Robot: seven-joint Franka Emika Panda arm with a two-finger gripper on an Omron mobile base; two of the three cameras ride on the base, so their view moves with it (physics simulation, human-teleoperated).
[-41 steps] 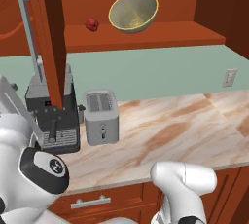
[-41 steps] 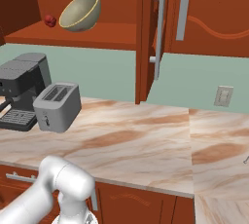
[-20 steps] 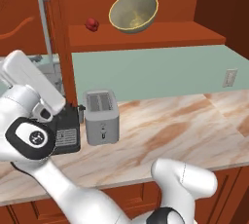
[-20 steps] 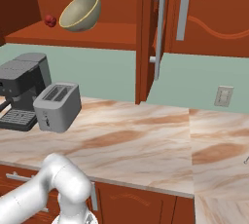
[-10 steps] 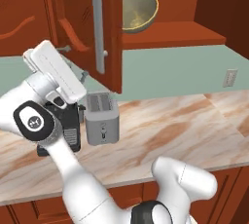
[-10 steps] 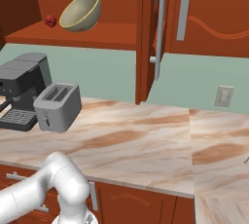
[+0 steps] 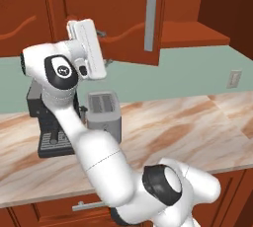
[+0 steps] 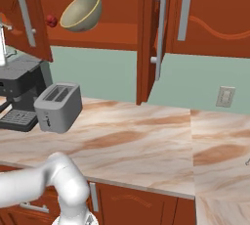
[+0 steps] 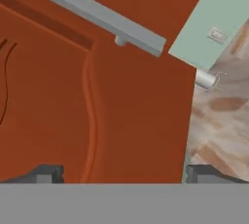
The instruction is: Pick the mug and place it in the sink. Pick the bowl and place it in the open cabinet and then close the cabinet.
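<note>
Cabinet (image 9: 121,101) door fills space before the wide-open gripper (image 9: 124,172).

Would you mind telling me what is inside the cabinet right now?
In the right base view the bowl sits tilted on the cabinet shelf, with a small red object beside it. In the left base view the swinging door covers the shelf's contents.

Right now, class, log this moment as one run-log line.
step: closing cabinet | gripper: open, at door | bowl: on cabinet shelf | door: partly shut

Toaster (image 8: 57,106) beside coffee machine (image 8: 19,97)
</note>
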